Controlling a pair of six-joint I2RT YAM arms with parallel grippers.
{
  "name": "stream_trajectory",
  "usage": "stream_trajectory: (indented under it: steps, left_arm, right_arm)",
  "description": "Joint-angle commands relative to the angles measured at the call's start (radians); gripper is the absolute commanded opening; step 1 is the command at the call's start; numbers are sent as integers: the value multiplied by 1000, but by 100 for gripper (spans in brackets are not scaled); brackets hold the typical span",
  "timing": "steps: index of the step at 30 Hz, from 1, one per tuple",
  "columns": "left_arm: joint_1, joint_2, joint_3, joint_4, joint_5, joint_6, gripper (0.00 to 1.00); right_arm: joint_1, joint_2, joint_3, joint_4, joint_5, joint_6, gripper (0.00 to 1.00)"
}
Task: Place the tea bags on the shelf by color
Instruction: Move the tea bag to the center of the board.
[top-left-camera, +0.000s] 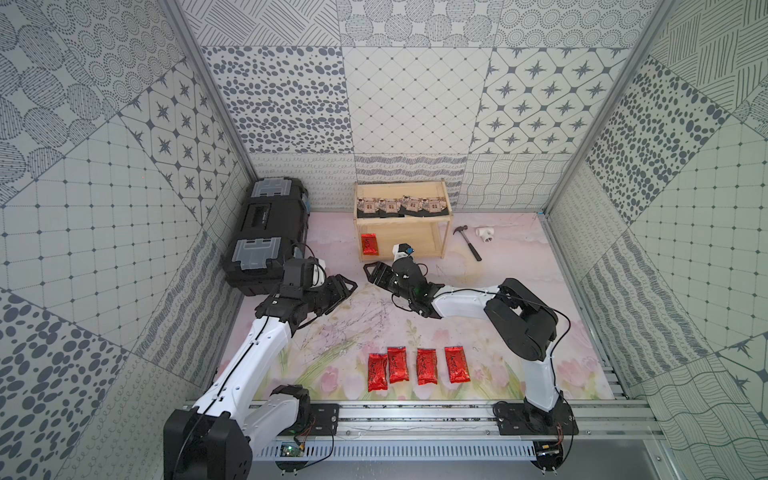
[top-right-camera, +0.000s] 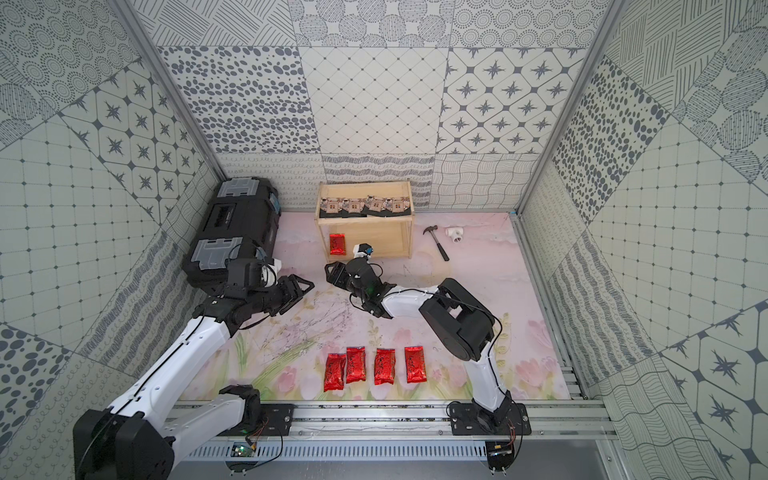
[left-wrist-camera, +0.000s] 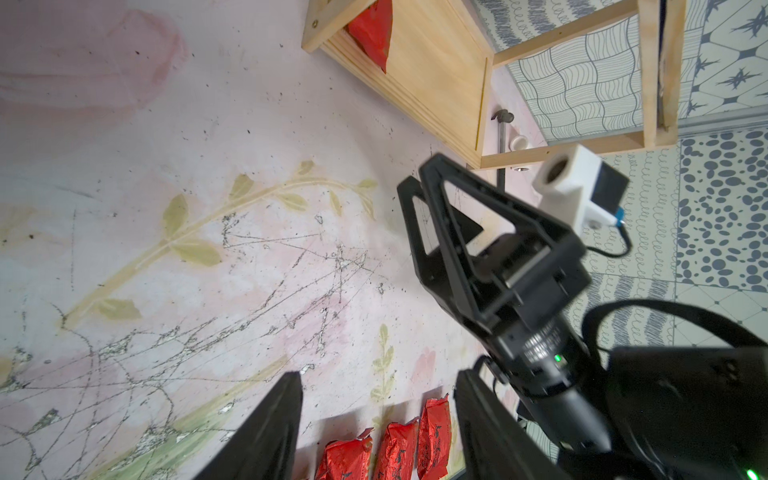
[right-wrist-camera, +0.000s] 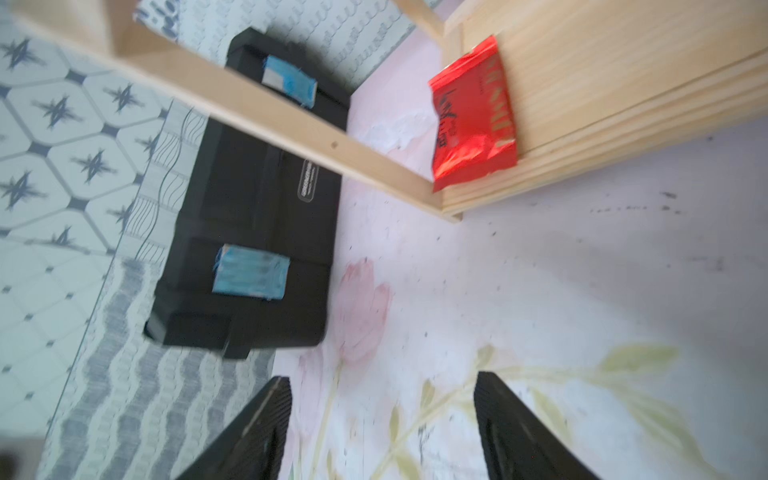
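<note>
Four red tea bags (top-left-camera: 425, 366) near front edge of tabletop (top-left-camera: 519, 299); fifth red bag (top-left-camera: 369, 244) on lower board of shelf (top-left-camera: 415, 241), black bags (top-left-camera: 402, 206) above. Jaws apart and empty on left gripper (top-left-camera: 350, 286) and right gripper (top-left-camera: 370, 274). Pinch next bag across its width.
</note>
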Motion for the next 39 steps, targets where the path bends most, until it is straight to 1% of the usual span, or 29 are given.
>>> stream_trajectory:
  steps: [1,5,7,9,10,12,14,16,18,20,26,31,39]
  left_arm:
    - [1,3,-34,29,-8,-11,63]
    - [-20,-15,-90,27,-13,-44,63]
    - [-36,-25,-124,16,-24,-50,64]
    - [-42,-36,-155,6,-33,-59,64]
    - [-42,-42,-171,3,-39,-64,65]
    - [-44,-53,-195,2,-45,-70,66]
    - [-43,-56,-212,-3,-42,-74,67]
    - [-45,-63,-229,-14,-37,-76,68]
    - [-44,-71,-248,-13,-36,-79,70]
    - [-45,-71,-256,-11,-33,-78,71]
    - [-44,-53,-259,0,-14,-74,73]
    - [-45,-61,-287,18,-2,-86,74]
    - [-44,-94,-317,27,-2,-102,74]
  right_arm:
    - [30,-117,-114,-4,-41,-258,74]
    - [115,-276,-181,-182,-35,-552,75]
    - [177,-321,-232,-220,-39,-669,75]
    - [248,-358,-273,-263,-2,-793,75]
    - [286,-366,-284,-289,27,-843,75]
    - [344,-368,-288,-351,80,-902,77]
    - [403,-370,-290,-387,127,-946,83]
    - [461,-371,-293,-413,169,-969,89]
    - [494,-371,-297,-445,183,-973,94]
    - [513,-373,-307,-469,184,-962,97]
    - [545,-359,-324,-533,207,-930,98]
    - [526,-320,-319,-537,220,-918,99]
    - [420,-280,-290,-508,161,-927,98]
